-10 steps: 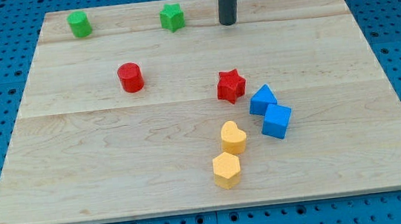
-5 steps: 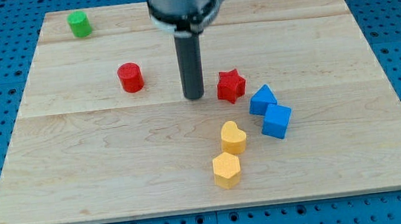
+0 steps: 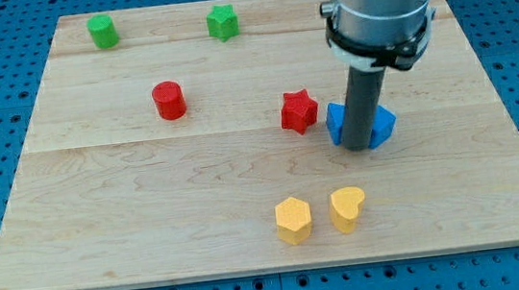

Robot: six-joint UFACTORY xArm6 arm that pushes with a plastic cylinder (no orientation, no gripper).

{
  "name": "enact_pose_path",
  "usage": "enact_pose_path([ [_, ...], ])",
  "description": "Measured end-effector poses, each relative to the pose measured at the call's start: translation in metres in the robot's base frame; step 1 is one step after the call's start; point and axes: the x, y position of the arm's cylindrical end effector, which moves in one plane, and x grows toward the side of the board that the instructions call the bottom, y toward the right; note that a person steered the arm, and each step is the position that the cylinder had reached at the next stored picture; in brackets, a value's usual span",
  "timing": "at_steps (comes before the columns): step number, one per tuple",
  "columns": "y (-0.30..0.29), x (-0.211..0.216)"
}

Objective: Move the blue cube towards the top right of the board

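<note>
My tip (image 3: 361,147) rests on the board right of centre, directly in front of two blue blocks. One blue block (image 3: 337,122) shows at the rod's left and the other (image 3: 385,124) at its right. The rod hides their middles, so I cannot tell which one is the cube. Both appear to touch the rod. The red star (image 3: 298,111) sits just left of the left blue block.
A yellow heart (image 3: 347,208) and a yellow hexagon (image 3: 293,220) sit side by side near the view's bottom. A red cylinder (image 3: 169,100) is left of centre. A green cylinder (image 3: 103,31) and a green star (image 3: 221,21) are at the view's top left.
My tip has swept from left of the red star to the blue blocks. The blue blocks shifted up and apart, and the yellow heart moved down and right, beside the hexagon.
</note>
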Motion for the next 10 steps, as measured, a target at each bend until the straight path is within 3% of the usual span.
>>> enact_pose_path([
  [1, 0.045, -0.003],
  [3, 0.056, -0.059],
  [6, 0.148, -0.05],
  [8, 0.111, -0.148],
  [9, 0.111, -0.164],
  [10, 0.131, -0.118],
])
